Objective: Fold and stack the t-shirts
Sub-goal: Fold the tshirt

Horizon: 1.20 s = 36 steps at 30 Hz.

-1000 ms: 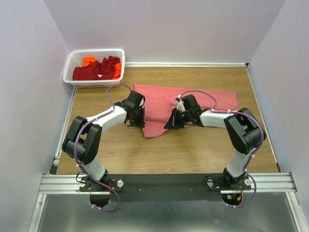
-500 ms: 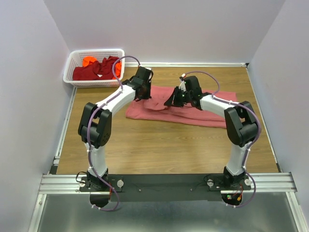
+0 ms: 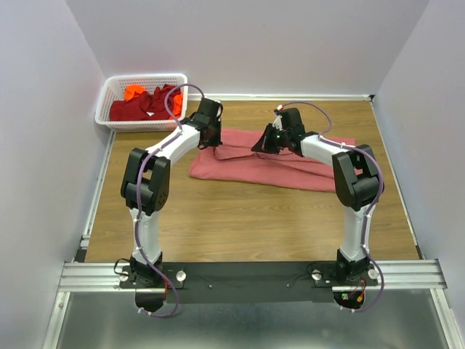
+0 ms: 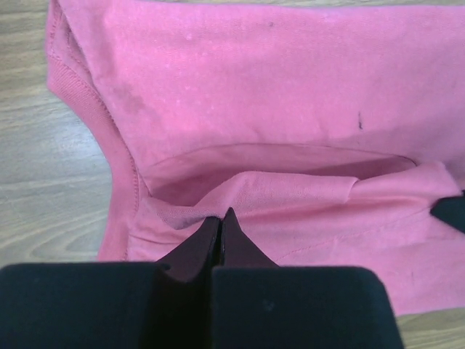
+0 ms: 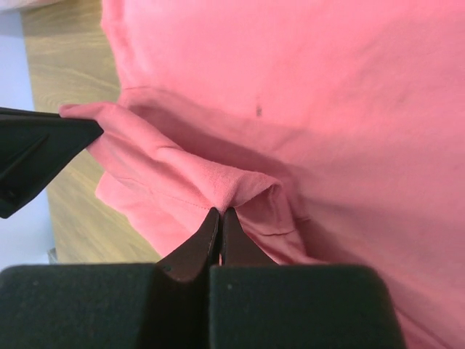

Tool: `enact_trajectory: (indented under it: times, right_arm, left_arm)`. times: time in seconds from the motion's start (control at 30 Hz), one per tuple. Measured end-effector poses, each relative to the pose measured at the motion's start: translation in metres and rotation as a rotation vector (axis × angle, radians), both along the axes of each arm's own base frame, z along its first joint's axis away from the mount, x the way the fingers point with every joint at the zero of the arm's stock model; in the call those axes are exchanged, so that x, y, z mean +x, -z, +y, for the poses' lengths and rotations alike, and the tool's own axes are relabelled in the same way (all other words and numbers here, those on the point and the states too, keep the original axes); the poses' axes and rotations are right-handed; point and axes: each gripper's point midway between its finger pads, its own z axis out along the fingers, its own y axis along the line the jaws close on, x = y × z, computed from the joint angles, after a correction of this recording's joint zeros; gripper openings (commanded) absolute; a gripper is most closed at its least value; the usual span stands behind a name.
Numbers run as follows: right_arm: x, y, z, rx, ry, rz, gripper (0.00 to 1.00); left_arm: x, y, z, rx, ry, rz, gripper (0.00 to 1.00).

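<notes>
Left gripper [image 4: 220,218] and right gripper [image 5: 220,214] each pinched tight on an edge of the pink shirt [image 3: 247,166] — it lies folded over, far across the table [image 3: 218,211]. Best to lower both ends level, edges matched — then release.

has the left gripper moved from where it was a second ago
Yes. The left gripper has moved away from its base toward the far side, ending just off the basket's near right corner, shut on the pink shirt.

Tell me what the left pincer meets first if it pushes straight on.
The left pincer, shut on a fold, would likely run into the flat layer of the salmon-pink t-shirt just ahead; depth is unclear.
</notes>
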Motion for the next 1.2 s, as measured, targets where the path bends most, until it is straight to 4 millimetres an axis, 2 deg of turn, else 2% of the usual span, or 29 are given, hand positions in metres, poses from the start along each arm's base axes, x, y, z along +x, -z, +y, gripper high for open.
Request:
enact_trajectory:
  times: [0.27, 0.47, 0.57, 0.6, 0.67, 0.7, 0.87, 1.0, 1.1, 1.2]
  right_arm:
    - [0.003, 0.021, -0.011, -0.028, 0.008, 0.031, 0.06]
    - [0.006, 0.020, -0.009, -0.026, 0.006, 0.029, 0.07]
    - [0.008, 0.021, -0.008, -0.025, 0.005, 0.028, 0.07]
    - [0.008, 0.022, -0.008, -0.025, 0.005, 0.031, 0.07]
    - [0.007, 0.024, -0.008, -0.027, 0.005, 0.035, 0.07]
    - [0.007, 0.026, -0.008, -0.028, 0.005, 0.038, 0.07]
    - [0.008, 0.029, -0.009, -0.031, 0.006, 0.047, 0.07]
    - [0.010, 0.029, -0.008, -0.030, 0.006, 0.043, 0.07]
    - [0.011, 0.029, -0.008, -0.030, 0.006, 0.045, 0.07]
    - [0.012, 0.029, -0.007, -0.028, 0.004, 0.045, 0.07]
  left_arm:
    - [0.002, 0.023, -0.003, -0.015, 0.004, 0.036, 0.00]
    - [0.004, 0.024, -0.002, -0.021, -0.005, 0.041, 0.01]
    - [0.005, 0.020, -0.002, -0.024, -0.010, 0.041, 0.28]
    - [0.006, 0.019, -0.002, -0.023, -0.011, 0.041, 0.49]
    - [0.007, 0.017, -0.002, -0.020, -0.015, 0.040, 0.69]
    - [0.007, 0.016, -0.001, -0.019, -0.022, 0.041, 0.72]
    - [0.002, 0.016, 0.008, -0.029, -0.065, 0.044, 0.72]
    - [-0.007, 0.009, 0.022, -0.055, -0.104, 0.030, 0.64]
    - [-0.010, 0.004, 0.024, -0.095, -0.104, 0.014, 0.64]
    - [-0.011, 0.007, 0.018, -0.135, -0.083, 0.012, 0.66]
